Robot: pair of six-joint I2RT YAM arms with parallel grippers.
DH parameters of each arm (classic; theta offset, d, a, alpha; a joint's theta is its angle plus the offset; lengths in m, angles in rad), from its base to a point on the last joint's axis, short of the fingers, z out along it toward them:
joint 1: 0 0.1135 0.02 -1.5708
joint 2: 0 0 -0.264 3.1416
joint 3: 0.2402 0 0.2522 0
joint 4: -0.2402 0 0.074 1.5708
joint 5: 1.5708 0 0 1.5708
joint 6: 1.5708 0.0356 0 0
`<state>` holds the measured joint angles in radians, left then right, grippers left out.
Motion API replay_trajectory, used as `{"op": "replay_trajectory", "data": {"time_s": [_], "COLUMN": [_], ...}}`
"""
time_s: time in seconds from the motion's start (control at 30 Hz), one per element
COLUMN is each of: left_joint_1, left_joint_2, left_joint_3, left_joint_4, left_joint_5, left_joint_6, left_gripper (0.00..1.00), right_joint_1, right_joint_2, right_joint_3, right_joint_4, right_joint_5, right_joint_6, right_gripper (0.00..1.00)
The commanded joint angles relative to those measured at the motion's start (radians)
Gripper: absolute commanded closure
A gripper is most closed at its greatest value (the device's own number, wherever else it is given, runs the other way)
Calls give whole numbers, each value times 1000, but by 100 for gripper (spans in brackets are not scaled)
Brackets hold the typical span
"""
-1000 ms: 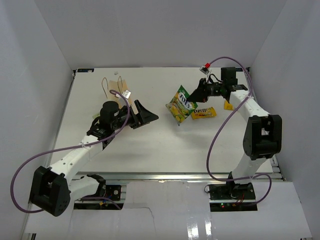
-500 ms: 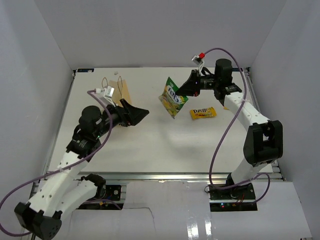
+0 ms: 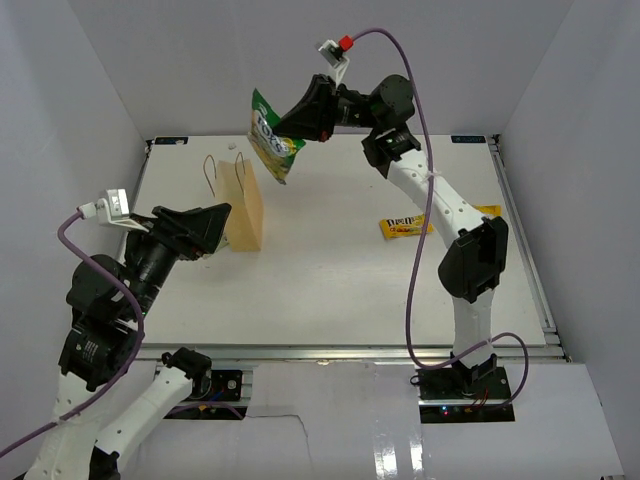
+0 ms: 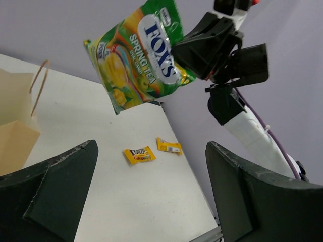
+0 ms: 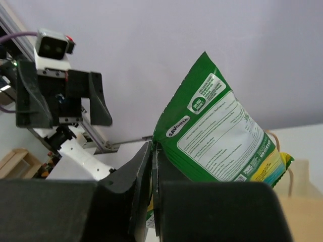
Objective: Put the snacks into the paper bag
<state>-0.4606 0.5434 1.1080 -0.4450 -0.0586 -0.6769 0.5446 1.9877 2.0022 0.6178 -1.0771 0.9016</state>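
Note:
My right gripper (image 3: 303, 117) is shut on the edge of the green-and-yellow pouch (image 3: 270, 134) and holds it high in the air, to the right of and behind the paper bag (image 3: 246, 204). The pouch sticks up beyond the jaws in the right wrist view (image 5: 222, 133) and fills the upper left wrist view (image 4: 139, 55). The bag stands upright with its loop handles up. My left gripper (image 3: 207, 232) is open and empty, just left of the bag (image 4: 15, 133). The yellow candy packet (image 3: 405, 227) lies flat on the table right of centre (image 4: 140, 155).
A second small yellow wrapper (image 3: 487, 211) lies near the right table edge, also in the left wrist view (image 4: 169, 146). White walls close in the table on three sides. The right arm stretches across the back of the table.
My right gripper has carried the pouch up and to the left, from the table's middle towards the bag. My left gripper has drawn back to the left of the bag.

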Motion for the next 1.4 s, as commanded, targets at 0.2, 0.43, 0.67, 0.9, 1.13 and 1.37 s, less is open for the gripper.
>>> {"op": "replay_trajectory", "data": {"time_s": [0.2,0.43,0.67,0.9,1.13,1.37], "left_joint_1": [-4,-4,-4,-4,-4,-3], "left_joint_2": [-36,-65,-74,-97,-92,-95], "left_joint_3": [59,64,26,-10,-11,-17], "left_joint_4": [-158,-199,-205,-204,-198,-193], "left_joint_5": [-141,-167,-167,-175,-184,-170], "left_joint_6": [-12,-26,-38,-49,-27,-26], "left_gripper": [2,2,2,2,2,2], "right_joint_1": [133,166,198,207,219,253], "right_joint_2": [138,223,298,300,264,264], "right_joint_3": [345,429,471,477,492,495], "right_joint_4": [-108,-136,-153,-155,-124,-119], "right_joint_5": [281,416,532,531,519,539], "right_joint_6": [-76,-168,-294,-316,-264,-268], "right_gripper": [92,92,92,92,92,92]}}
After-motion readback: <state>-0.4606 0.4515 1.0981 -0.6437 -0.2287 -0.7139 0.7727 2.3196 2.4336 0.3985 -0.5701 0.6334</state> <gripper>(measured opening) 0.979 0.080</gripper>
